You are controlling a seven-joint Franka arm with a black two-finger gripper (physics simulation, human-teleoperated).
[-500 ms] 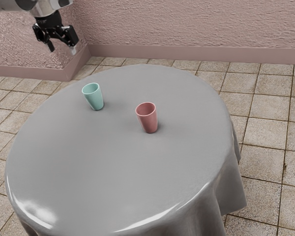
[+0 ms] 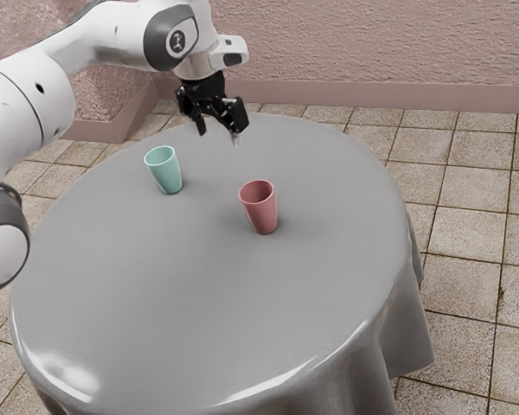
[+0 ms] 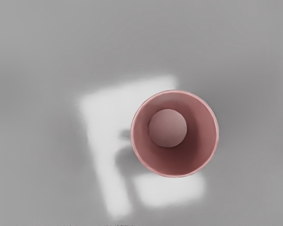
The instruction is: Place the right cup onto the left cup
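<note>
Bench (image 2: 156,285): round, under glossy grey cloth, before a rough pink wall (image 2: 372,43).
Claw (image 2: 218,132): black, fingers apart, nothing between, raised high.
Smooth pink tapered cup (image 2: 261,209): upright on the bench, exterior view's right, probably the one to lift.
Smooth turquoise tapered cup (image 2: 164,171): upright, exterior view's left, farther off.
Risks: off-centre descent could catch the pink rim and tip it; a crooked release could topple both.

Pink cup (image 3: 175,160) observed from above, mouth open, inner base visible. Cup stands on grey tabletop (image 3: 47,47), beside bright light patches.
</note>
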